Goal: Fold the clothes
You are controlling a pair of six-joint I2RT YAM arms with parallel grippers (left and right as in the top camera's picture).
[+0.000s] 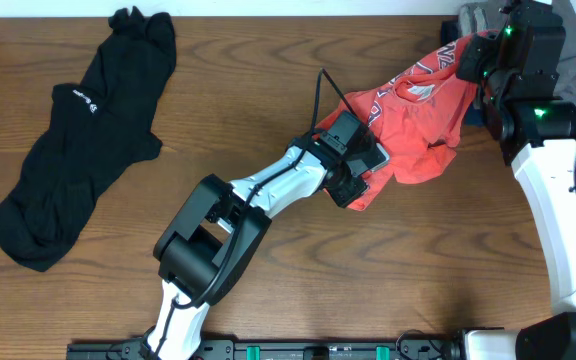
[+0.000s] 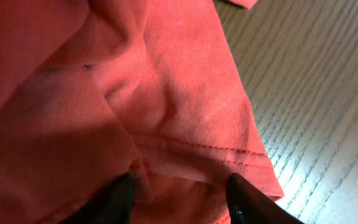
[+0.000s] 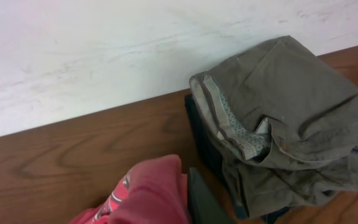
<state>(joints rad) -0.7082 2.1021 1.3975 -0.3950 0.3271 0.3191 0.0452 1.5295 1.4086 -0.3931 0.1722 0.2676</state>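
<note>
A red t-shirt (image 1: pixel 423 110) with white print lies stretched and crumpled across the table's right half. My left gripper (image 1: pixel 353 178) sits at its lower left edge; in the left wrist view the fingers (image 2: pixel 179 199) are spread apart with the shirt's hemmed edge (image 2: pixel 191 124) between them. My right gripper (image 1: pixel 476 60) holds the shirt's upper right end lifted off the table; in the right wrist view the red cloth (image 3: pixel 151 196) is bunched against one dark finger (image 3: pixel 204 202), the other finger hidden. A black garment (image 1: pixel 83 140) lies spread at the far left.
A folded grey-green garment (image 3: pixel 284 118) on a dark one sits at the far right corner by the white wall (image 3: pixel 104 50), also visible in the overhead view (image 1: pixel 573 50). Bare wood table (image 1: pixel 268 60) lies between the black and red garments.
</note>
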